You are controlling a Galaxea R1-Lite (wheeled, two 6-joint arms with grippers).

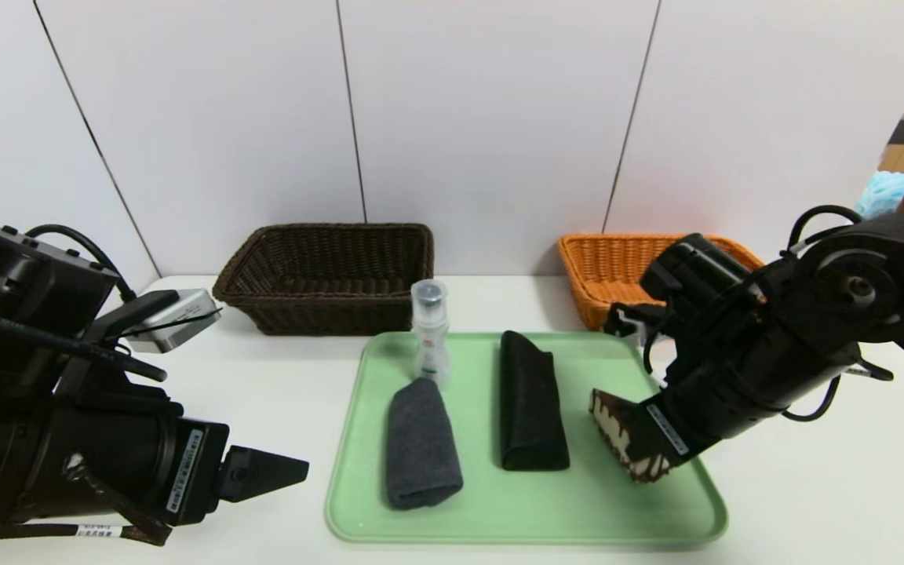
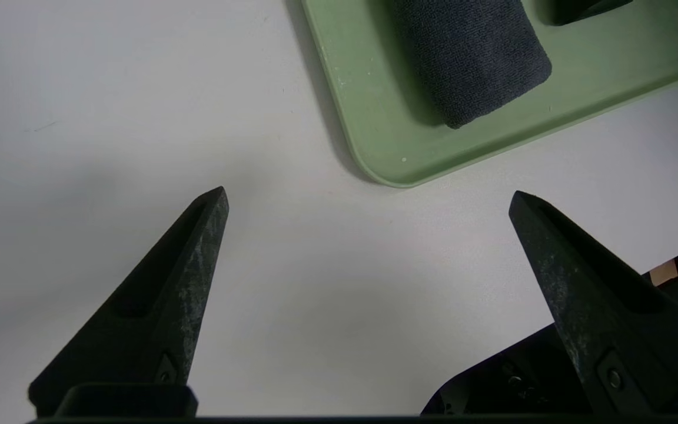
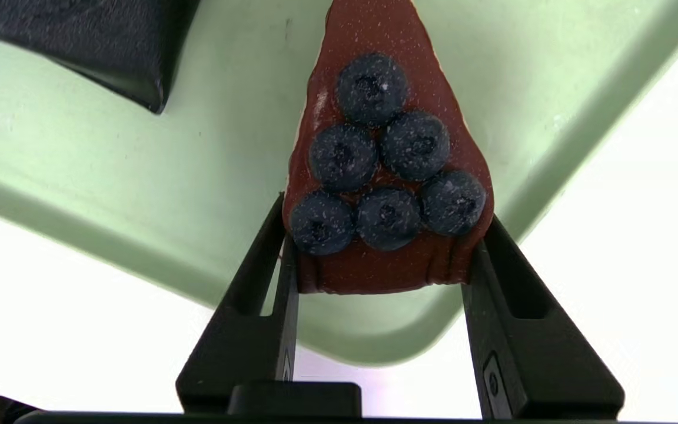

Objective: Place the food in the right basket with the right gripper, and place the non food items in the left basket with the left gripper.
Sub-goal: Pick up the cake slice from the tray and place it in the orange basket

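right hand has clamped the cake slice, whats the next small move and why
Probably lift straight up: the right hand is shut on the chocolate blueberry cake slice, low over the green tray; the orange basket lies beyond, so clear its rim first.

2 baskets [image 1: 326, 275], 1 tray [image 1: 523, 510], 2 rolled cloths [image 1: 421, 447], 1 bottle [image 1: 430, 329], 1 cake slice [image 3: 386, 176]

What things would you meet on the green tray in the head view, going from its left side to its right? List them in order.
Grey rolled cloth → small clear bottle → black folded cloth → chocolate cake slice, gripped by the right hand.
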